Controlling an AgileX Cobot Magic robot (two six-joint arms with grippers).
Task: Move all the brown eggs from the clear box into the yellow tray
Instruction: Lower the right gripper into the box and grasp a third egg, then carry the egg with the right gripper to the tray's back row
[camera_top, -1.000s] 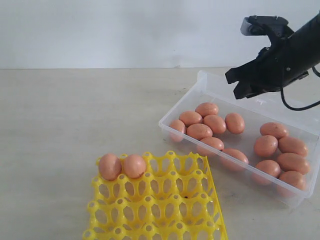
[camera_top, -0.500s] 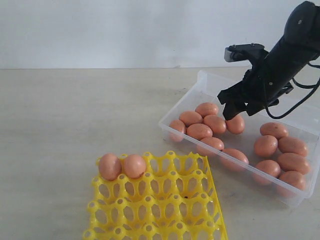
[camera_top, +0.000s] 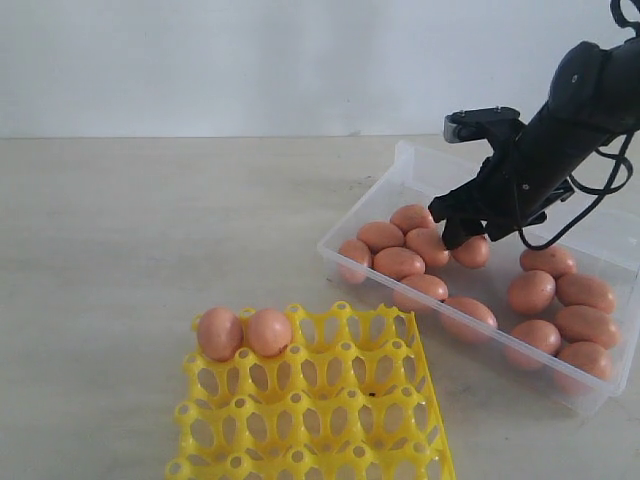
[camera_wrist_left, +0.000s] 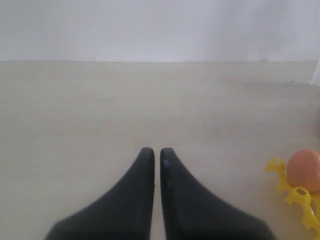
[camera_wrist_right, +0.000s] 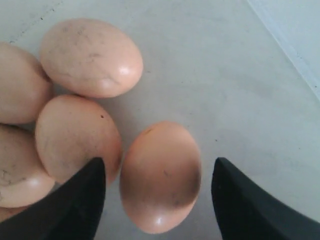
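**Open end effector poised astride one egg in the box**

The right end effector (camera_top: 470, 235) was held low inside the shallow, transparent plastic box (camera_top: 340, 262), which lay toward the far right of the pale desk (camera_top: 150, 230). Its jaws were spread wide on either side of one smooth reddish-brown egg (camera_top: 471, 251), and nothing was gripped. Two such eggs (camera_top: 219, 332) were already seated in the far-left cups of the bright yellow cupped tray (camera_top: 330, 390) near the desk's front edge. The others remained in the box.

Several risks were judged to follow. One dark finger (camera_wrist_right: 75, 200) stood just beside a neighbouring egg (camera_wrist_right: 77, 137), so that egg could be pinched or pushed as the jaws closed. The chosen egg lay slantwise between the jaws, so it might turn or slip out on its smooth shell. The shell could also be cracked by too hard a squeeze.

Only in the right wrist view were the gaps between the jaws and the egg (camera_wrist_right: 160, 177) shown. In the exterior view the fingertips were lost against the dark arm, but the tray and the spread of eggs were shown. The left end effector (camera_wrist_left: 156, 151) was seen only in its own wrist view, closed to a narrow slit over bare desk beside a tray corner.
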